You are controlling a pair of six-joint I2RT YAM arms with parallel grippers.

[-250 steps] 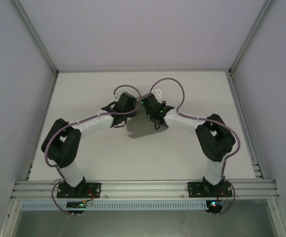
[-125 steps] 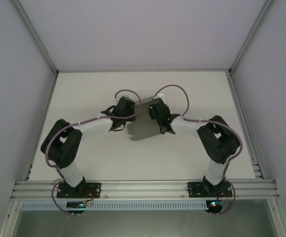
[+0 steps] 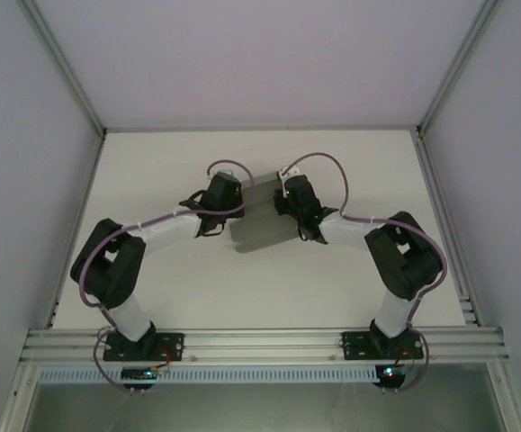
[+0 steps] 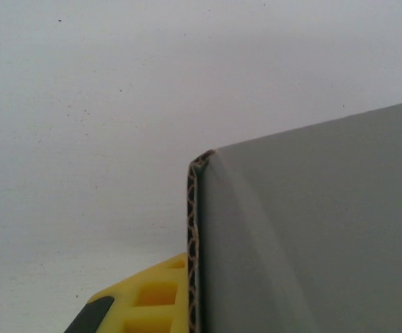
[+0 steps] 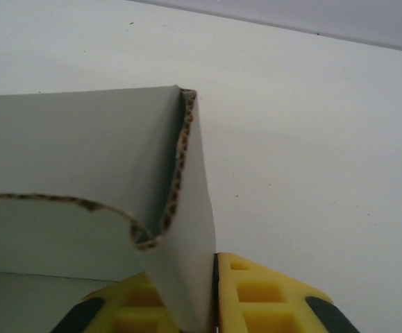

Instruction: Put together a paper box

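The paper box (image 3: 260, 220), grey corrugated cardboard, hangs partly folded between my two grippers over the middle of the white table. My left gripper (image 3: 232, 200) is shut on its left wall. In the left wrist view, one yellow finger (image 4: 148, 298) presses against the cardboard's raw edge (image 4: 194, 236), and the grey panel (image 4: 312, 236) hides the other finger. My right gripper (image 5: 212, 284) is shut on a thin upright wall of the paper box (image 5: 187, 229), clamped between both yellow fingers (image 5: 270, 298). A curved cut flap (image 5: 62, 222) bends inward to the left of that wall.
The white table (image 3: 350, 279) is fenced by pale walls and aluminium posts at both sides. A metal rail (image 3: 260, 342) runs along the near edge and carries both arm bases. Purple cables loop above each wrist.
My right gripper has shifted right and turned, now gripping the box's right wall. The left gripper has edged back. More of the grey cardboard shows between them.
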